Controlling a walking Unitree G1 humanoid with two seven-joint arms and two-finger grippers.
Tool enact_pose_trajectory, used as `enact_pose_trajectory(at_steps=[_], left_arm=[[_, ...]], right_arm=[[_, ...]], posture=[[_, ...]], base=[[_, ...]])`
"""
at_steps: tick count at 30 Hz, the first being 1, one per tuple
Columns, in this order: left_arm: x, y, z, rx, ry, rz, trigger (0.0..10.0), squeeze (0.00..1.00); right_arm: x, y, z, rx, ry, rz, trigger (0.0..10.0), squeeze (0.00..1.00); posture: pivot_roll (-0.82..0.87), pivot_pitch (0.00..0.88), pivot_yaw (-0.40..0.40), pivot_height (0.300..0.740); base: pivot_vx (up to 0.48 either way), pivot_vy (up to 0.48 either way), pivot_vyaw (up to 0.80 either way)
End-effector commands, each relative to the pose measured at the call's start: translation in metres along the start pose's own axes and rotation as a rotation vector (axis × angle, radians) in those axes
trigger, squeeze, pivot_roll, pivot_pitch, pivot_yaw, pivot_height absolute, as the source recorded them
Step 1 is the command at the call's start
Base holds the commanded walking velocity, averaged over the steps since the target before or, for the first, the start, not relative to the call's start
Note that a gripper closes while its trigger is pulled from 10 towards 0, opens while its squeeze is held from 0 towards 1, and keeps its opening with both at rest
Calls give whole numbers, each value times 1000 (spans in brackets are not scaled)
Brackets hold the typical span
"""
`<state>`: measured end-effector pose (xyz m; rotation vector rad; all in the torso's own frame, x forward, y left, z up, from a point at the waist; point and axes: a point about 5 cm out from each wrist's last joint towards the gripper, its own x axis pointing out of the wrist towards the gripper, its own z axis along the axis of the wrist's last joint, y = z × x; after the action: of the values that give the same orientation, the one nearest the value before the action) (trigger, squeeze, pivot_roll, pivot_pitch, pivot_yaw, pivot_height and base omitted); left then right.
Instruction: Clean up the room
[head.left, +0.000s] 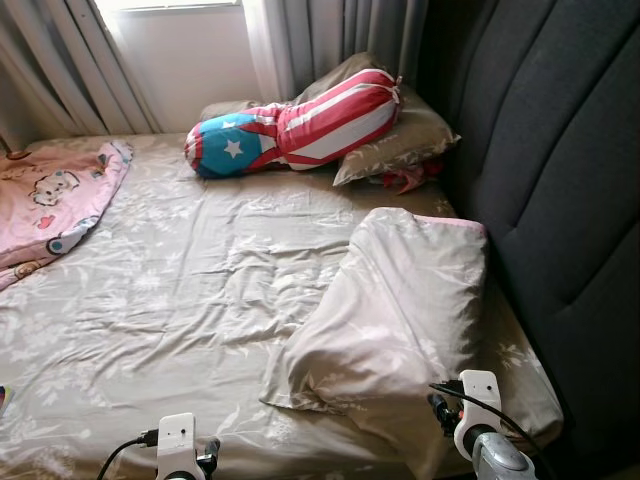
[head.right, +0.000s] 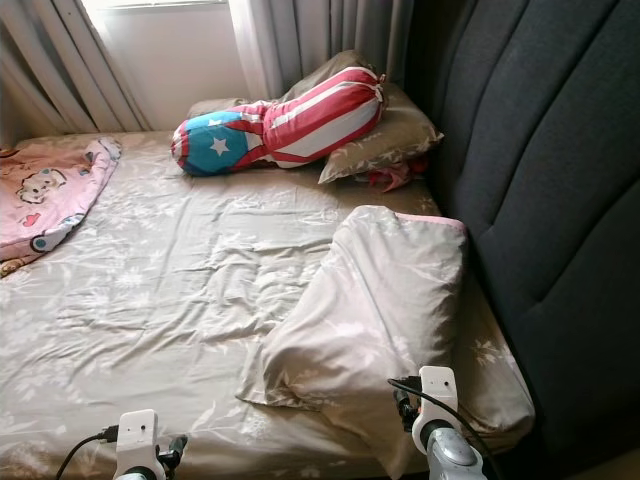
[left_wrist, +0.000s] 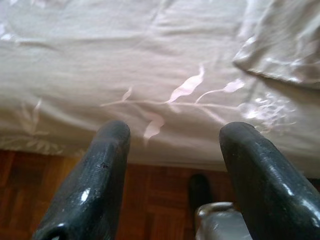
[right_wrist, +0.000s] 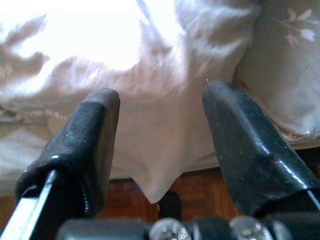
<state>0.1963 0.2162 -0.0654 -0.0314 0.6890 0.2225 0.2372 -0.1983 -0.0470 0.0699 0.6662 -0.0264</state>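
A beige floral pillow (head.left: 395, 310) lies crumpled at the bed's near right corner, its lower corner (right_wrist: 155, 165) hanging over the edge. My right gripper (right_wrist: 160, 110) is open just in front of that corner, fingers (right_wrist: 87, 130) on either side and apart from the cloth. My left gripper (left_wrist: 172, 145) is open at the bed's front edge, facing the bare beige sheet (left_wrist: 150, 60) with nothing between its fingers. A red, white and blue striped bolster (head.left: 295, 125) with a star rests on a second beige pillow (head.left: 410, 145) at the far end.
A pink cartoon blanket (head.left: 50, 200) lies bunched at the bed's left side. A dark grey padded headboard (head.left: 560, 180) runs along the right. Grey curtains (head.left: 330, 35) hang behind the bed. Wooden floor (left_wrist: 150, 200) shows below the mattress edge.
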Motion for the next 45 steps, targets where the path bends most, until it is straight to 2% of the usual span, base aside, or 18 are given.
enact_pose_trajectory(at_steps=[1,10,12,13,20,23,33,35,37,45], left_arm=[[-1,0,-1,-13,-11,-10,10000,0],[-2,-1,4,-24,-85,-38,10000,0],[15,-22,73,0,-294,-63,10000,0],[17,-26,90,4,-351,-72,10000,0],[16,-34,110,-12,-440,-102,10000,0],[16,-35,114,-24,-450,-107,10000,0],[16,-33,114,-22,-458,-104,10000,0],[16,-33,114,-21,-458,-104,10000,0],[16,-33,114,-21,-456,-107,10000,0],[16,-37,113,1,-446,-139,10000,0]], right_arm=[[-1,-2,0,27,-22,-10,10000,0],[-2,-1,3,54,-82,1,10000,0],[-2,0,4,63,-103,4,10000,0],[-2,0,5,66,-109,3,10000,0],[-2,0,8,66,-125,-3,10000,0],[-2,-1,7,19,-106,-8,10000,0],[-1,-1,9,26,-112,-5,10000,0],[11,31,61,-5,-299,49,10000,0],[12,34,66,-7,-309,52,10000,0],[14,27,62,5,-243,41,10000,0]], posture=[[-109,0,35,740],[-116,0,39,740],[-119,0,40,740],[-120,0,40,740],[-124,0,38,740],[-128,0,36,740],[-116,7,30,711],[-116,7,30,711],[-116,7,30,711],[-109,43,41,711]], base=[[0,0,0],[0,0,0],[0,0,0],[0,0,0],[0,0,0],[0,0,0],[0,0,0],[0,0,0],[0,0,0],[0,0,0]])
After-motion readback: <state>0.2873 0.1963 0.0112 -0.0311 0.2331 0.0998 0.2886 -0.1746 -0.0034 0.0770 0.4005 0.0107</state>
